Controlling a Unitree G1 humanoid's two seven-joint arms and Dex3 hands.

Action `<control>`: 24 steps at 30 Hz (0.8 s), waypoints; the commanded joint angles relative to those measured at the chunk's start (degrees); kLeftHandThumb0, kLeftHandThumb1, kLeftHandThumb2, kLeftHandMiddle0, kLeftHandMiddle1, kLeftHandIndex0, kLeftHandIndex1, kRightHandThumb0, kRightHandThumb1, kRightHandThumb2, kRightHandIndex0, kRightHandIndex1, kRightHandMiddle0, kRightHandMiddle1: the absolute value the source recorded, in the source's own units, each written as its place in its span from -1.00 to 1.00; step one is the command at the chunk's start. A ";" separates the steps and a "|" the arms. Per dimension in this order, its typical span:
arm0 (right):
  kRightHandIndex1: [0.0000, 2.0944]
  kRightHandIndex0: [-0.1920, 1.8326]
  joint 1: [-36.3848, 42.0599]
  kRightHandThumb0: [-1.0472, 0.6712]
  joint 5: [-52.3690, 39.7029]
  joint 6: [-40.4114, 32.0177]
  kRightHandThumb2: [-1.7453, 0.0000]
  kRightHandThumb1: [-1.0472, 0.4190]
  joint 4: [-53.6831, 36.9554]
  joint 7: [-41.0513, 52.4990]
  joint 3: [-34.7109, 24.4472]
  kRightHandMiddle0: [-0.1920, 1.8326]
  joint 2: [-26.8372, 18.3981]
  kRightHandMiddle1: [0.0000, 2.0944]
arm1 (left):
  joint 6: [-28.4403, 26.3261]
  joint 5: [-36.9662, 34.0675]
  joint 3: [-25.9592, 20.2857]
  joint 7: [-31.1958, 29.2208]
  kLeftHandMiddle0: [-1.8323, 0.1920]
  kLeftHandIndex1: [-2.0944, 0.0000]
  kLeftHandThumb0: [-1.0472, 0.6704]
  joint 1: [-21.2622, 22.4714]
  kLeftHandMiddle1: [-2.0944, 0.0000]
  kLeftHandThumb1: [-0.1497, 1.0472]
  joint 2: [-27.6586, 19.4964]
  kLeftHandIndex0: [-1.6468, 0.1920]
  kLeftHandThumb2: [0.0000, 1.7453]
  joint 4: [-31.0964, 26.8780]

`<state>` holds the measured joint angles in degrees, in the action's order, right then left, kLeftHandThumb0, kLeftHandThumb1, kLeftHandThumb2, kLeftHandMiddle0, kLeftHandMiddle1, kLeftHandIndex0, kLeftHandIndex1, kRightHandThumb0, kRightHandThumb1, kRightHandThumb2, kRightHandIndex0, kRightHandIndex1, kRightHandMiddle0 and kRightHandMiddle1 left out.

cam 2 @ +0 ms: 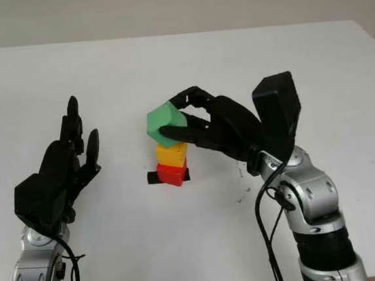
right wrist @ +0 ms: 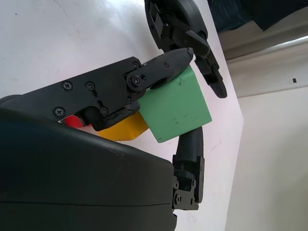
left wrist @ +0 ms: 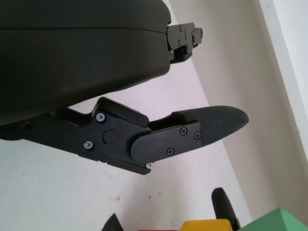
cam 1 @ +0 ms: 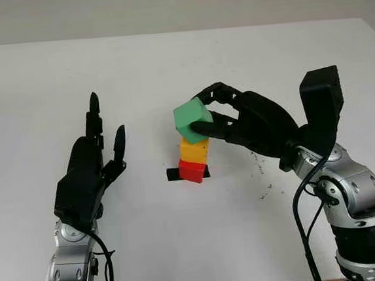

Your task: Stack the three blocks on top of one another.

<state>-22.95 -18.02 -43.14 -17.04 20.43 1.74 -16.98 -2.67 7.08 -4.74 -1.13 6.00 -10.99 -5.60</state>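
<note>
Pinched green block (cam 1: 193, 121) in right hand (cam 1: 238, 124), tilted over yellow (cam 1: 194, 150) atop red (cam 1: 191, 172), mid-tabletop (cam 1: 181, 62), for capping stack; left hand (cam 1: 88, 169) open nearby.

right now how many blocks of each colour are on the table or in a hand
green block: 1, held in the right hand over the stack
yellow block: 1, on the red one
red block: 1, on the table
total: 3
left hand open, off to the side

Green block (right wrist: 177, 109) — matt, probably plastic; table (cam 1: 167, 63) — smooth, white.
</note>
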 commanded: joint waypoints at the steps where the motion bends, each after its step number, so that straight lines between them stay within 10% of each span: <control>1: -0.94 -0.60 0.37 -0.30 0.46 1.46 0.93 -0.97 -0.60 0.08 0.24 -0.62 -0.01 0.63 | -0.02 0.01 0.17 -0.03 0.97 0.94 -0.72 -0.35 0.95 1.00 -0.09 0.96 -0.23 -0.54; 24: -0.95 -0.61 -1.00 -0.32 4.05 7.66 0.94 -0.95 6.57 1.23 0.79 -0.60 0.63 0.60 | 3.41 0.66 0.48 0.21 0.94 0.95 -0.67 -1.25 0.94 1.00 0.02 0.97 -0.22 0.54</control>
<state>-23.32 -13.96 -36.19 -10.71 21.36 2.50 -16.25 0.15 7.75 -4.62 -0.96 5.75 -10.95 -5.22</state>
